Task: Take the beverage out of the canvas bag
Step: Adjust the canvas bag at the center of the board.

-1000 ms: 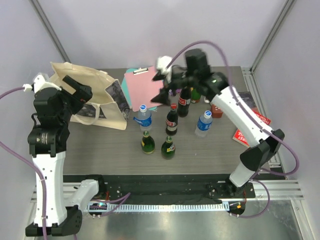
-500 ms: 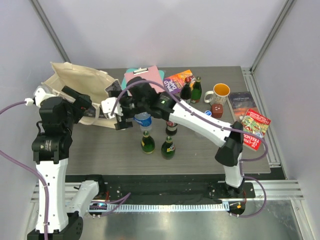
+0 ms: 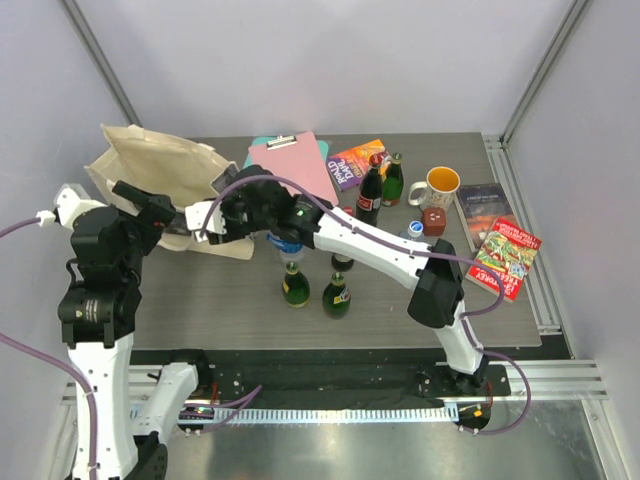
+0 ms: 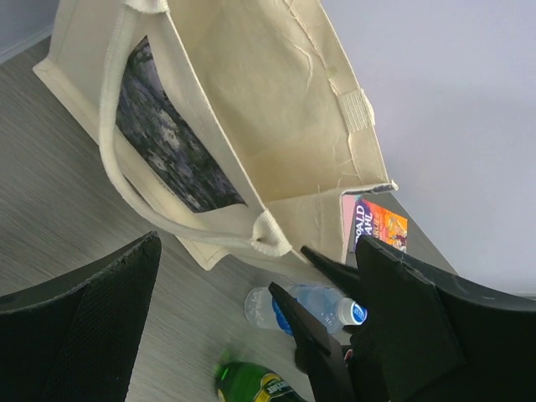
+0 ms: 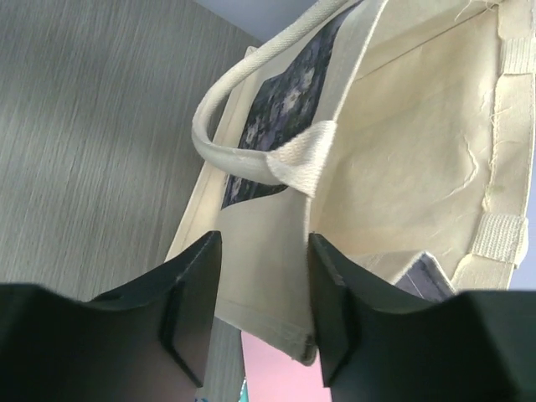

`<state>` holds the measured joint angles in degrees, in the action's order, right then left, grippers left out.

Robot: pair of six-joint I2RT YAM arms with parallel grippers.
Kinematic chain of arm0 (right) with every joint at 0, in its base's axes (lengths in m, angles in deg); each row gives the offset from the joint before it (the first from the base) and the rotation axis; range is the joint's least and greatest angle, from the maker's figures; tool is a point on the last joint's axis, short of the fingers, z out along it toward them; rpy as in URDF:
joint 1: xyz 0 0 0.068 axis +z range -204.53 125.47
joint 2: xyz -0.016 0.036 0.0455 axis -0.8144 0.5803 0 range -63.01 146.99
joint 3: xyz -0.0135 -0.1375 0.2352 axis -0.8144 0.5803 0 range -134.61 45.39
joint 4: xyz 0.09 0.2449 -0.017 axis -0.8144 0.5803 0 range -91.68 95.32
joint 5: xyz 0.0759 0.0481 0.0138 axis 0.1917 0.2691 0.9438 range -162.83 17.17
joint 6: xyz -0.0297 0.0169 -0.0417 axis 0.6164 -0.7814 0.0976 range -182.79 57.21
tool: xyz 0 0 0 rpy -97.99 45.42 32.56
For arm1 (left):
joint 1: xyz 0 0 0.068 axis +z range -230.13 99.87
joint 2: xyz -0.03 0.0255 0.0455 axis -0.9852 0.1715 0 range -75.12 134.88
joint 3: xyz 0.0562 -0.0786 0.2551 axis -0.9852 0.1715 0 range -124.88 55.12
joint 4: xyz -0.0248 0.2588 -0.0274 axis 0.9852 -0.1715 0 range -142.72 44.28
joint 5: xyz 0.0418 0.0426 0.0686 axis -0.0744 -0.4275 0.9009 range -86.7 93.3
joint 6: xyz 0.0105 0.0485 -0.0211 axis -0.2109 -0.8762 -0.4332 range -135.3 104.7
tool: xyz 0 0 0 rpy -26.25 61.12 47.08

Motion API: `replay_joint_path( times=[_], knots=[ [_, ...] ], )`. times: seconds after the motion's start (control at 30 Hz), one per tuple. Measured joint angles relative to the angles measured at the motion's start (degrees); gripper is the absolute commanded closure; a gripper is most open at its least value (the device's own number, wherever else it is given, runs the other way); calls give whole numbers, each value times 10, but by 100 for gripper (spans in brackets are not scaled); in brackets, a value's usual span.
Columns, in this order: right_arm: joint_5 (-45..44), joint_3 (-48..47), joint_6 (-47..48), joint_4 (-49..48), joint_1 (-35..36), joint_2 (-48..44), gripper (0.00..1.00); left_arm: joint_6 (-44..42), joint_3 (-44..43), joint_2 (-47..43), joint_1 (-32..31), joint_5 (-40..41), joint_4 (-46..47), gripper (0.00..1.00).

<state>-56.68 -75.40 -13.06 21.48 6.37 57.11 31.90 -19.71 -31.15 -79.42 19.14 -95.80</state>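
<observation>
- Right gripper (image 3: 205, 224), seen from above, sits at the near corner of the canvas bag (image 3: 150, 160), which is slumped at the surface's (image 3: 200, 290) far left. The left gripper (image 3: 150, 205) hovers beside it, spread wide.
- Left wrist: the bag's mouth gapes and its loop handle (image 4: 126, 180) hangs limp. A water bottle (image 4: 306, 306) is outside.
- Right wrist: the fingers (image 5: 188, 293) are part-way apart astride the bag's side hem; I cannot tell whether they pinch cloth. No beverage shows inside; it is perhaps deeper. The cloth will likely sag, so hold the rim. The drink is probably smooth and weighty; grip its body.
</observation>
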Motion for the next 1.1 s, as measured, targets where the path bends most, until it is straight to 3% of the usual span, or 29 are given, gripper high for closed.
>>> replay_joint_path(
  times=[0.2,0.53,1.1],
  knots=[
    [0,88,-1,-38,21,-42,78,-1,0,14,0,1,1,2],
    [0,151,-14,-52,69,-61,80,-5,2,28,0,2,1,2],
    [47,174,-44,-38,70,-65,82,-43,67,14,2,38,-13,2]
  ],
)
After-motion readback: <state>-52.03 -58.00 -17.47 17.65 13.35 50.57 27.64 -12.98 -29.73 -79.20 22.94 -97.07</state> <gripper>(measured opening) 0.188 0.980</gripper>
